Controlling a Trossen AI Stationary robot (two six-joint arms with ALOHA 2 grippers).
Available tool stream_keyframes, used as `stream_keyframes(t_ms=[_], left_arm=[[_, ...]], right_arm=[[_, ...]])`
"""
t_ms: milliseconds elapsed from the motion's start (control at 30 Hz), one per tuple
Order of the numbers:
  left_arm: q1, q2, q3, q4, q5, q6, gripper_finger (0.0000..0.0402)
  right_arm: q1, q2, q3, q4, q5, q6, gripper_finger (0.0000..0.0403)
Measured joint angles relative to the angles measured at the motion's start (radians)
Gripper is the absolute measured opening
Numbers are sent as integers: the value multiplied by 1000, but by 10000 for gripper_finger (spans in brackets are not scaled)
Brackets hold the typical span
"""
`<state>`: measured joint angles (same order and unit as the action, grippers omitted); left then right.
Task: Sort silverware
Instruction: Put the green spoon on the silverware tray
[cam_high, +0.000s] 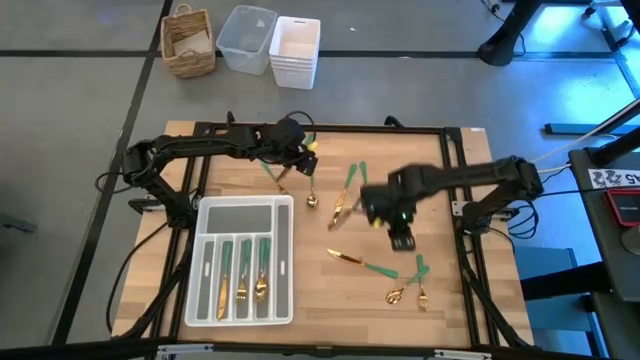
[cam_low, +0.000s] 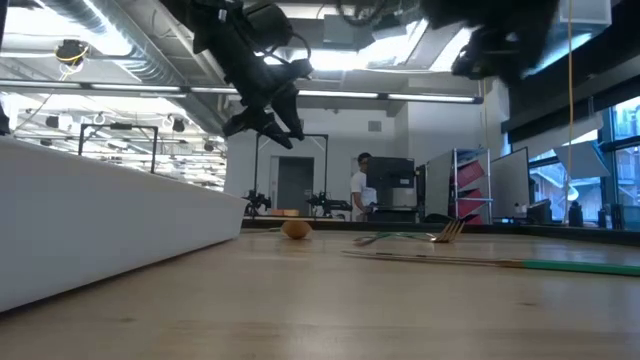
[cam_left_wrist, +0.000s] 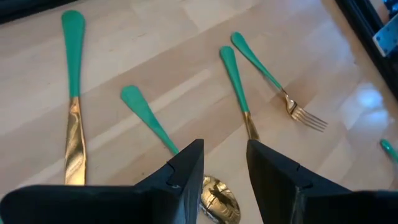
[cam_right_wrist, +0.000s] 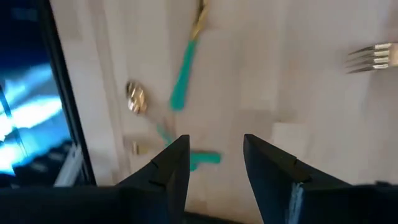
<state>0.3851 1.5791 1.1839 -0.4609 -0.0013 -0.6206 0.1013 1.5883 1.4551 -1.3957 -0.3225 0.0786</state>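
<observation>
Three pieces lie in the tray (cam_high: 283, 212); the rest of the silverware (cam_high: 342, 205) is loose on the counter between the spread, empty left tool (cam_left_wrist: 224, 168) and right tool (cam_right_wrist: 214, 163)

Open workshop behind a wooden surface (cam_high: 250, 165)

Grey floor (cam_high: 80, 120) holds a wicker basket (cam_high: 189, 41) and white bins (cam_high: 294, 50); ceiling lights (cam_low: 400, 45), shelving (cam_low: 470, 185), windows (cam_low: 610, 170), and a person (cam_low: 360, 188) stand beyond.
</observation>
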Motion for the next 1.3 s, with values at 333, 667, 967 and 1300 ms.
stream_keyframes(t_ms=[333,667,967,1300], left_arm=[[-6,0,0,0,24,53,115],[-8,0,0,-1,24,53,115],[-8,0,0,-1,24,46,115],[-8,0,0,-2,24,41,115]], right_arm=[[279,0,-239,208,4,180,153],[457,0,-404,533,7,205,153],[495,0,-542,692,80,236,153],[495,0,-619,793,86,254,153]])
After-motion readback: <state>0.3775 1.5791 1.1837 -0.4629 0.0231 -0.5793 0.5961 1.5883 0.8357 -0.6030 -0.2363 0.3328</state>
